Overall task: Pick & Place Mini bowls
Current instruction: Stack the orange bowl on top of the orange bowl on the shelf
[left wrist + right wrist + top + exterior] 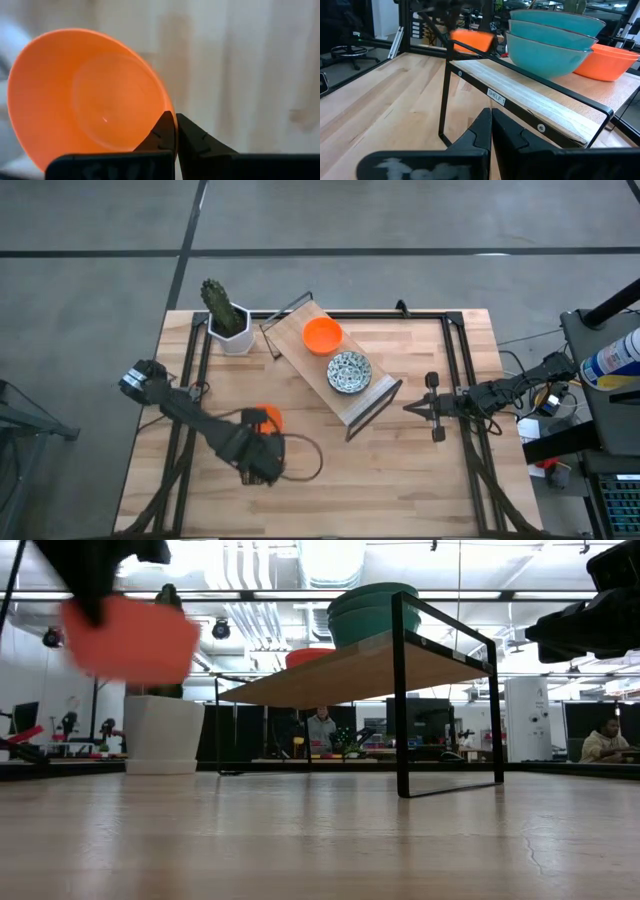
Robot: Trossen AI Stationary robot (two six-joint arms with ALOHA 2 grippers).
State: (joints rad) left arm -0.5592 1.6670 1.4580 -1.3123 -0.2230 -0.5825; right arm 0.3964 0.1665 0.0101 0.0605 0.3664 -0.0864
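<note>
My left gripper (pixel 175 131) pinches the rim of an orange bowl (pixel 266 418), carried above the worktop (pixel 400 480) towards its front-left part. The pinch is thin, so I fear the bowl could twist out or clip the shelf (pixel 300 340) holding another orange bowl (pixel 322 335) and stacked patterned bowls (pixel 349 371). My right gripper (pixel 410 408) waits closed near the right edge. Pale wood top, busy lab behind

Orange mini bowl (pixel 85 95) held off the table, tilted, rim pinched in the left gripper (pixel 175 131) over the table's front-left area. Second orange bowl (pixel 322 335) upright on the raised wooden shelf (pixel 300 356). Patterned bowls (pixel 349 371), teal outside, stacked upright just beside it on the same shelf.
</note>
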